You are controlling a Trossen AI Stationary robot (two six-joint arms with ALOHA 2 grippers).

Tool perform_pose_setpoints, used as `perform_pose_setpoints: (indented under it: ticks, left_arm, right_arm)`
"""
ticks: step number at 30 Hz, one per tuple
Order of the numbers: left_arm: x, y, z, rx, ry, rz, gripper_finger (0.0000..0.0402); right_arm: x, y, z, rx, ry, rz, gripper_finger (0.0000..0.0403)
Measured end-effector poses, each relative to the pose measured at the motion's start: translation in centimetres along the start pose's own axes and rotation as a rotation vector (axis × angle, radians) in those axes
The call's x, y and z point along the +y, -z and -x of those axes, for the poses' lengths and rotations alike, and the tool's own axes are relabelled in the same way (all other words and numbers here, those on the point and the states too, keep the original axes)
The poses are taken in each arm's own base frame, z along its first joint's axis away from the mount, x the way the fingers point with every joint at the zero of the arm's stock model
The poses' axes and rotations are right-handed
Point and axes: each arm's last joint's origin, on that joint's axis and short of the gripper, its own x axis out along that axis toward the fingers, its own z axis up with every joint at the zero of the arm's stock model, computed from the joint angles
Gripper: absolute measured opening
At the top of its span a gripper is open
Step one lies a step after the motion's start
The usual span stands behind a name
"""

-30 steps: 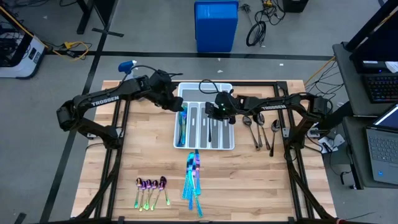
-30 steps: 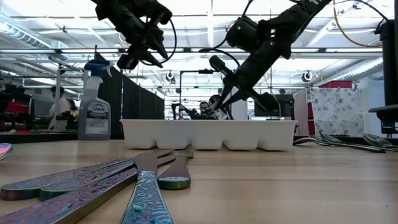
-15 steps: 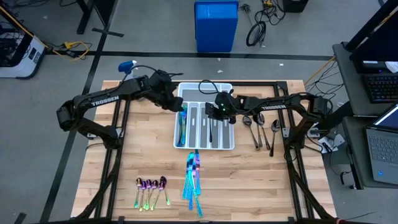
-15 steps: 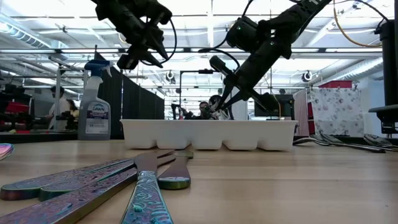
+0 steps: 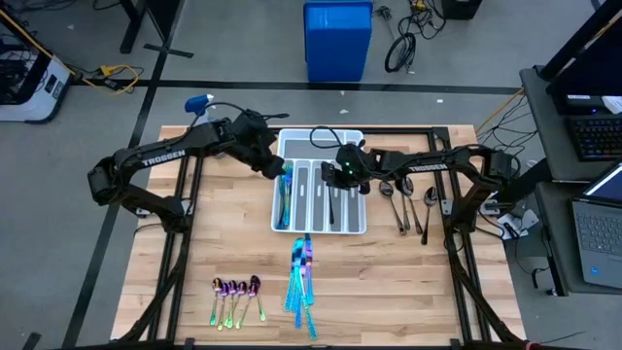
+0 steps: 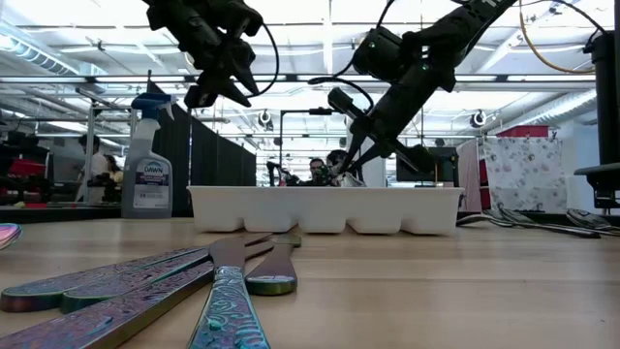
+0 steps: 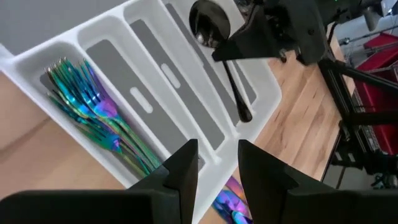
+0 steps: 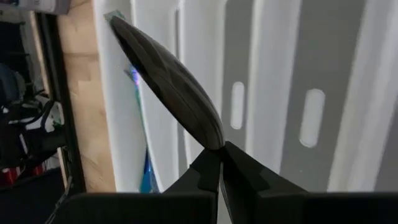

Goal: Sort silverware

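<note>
Holding a dark spoon (image 8: 171, 81) by the neck, just under its bowl, the right hand (image 5: 340, 173) hangs over the white tray (image 5: 357, 226), clenched on the spoon with the handle dangling into a slot toward the right end, as the left wrist view shows. The step in hand looks like seating this spoon, so the handle should be lowered along the slot rather than across a divider, and let go only once it lies low, since a drop from height could bounce it into the neighbouring slot. The left hand (image 5: 275, 171) hovers over the tray's left end above the blue-teal forks (image 7: 93, 109), fingers slightly parted and grasping nothing. More dark spoons (image 5: 408, 201) wait on the counter (image 5: 408, 282) right of the tray; knives (image 5: 303, 277) and small spoons (image 5: 236, 292) lie nearer the front.
</note>
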Motion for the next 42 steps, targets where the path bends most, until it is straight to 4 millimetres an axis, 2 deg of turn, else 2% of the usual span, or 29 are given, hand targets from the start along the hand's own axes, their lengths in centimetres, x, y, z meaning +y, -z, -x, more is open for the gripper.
perform_pose_setpoints:
  ticks: [13,36,42]
  left_arm:
    - [0.0,0.2,0.0,0.032,0.025,-0.069,0.0099]
    - [0.0,0.2,0.0,0.037,0.033,-0.062,0.0099]
    - [-0.1,0.3,0.0,0.053,0.059,-0.059,0.0099]
  right_arm:
    - [-0.7,0.0,0.1,-0.023,0.073,-0.069,0.0000]
    - [-1.5,0.0,0.0,-0.057,0.165,-0.025,0.0000]
    - [-1.5,0.0,0.0,-0.055,0.169,-0.018,0.0019]
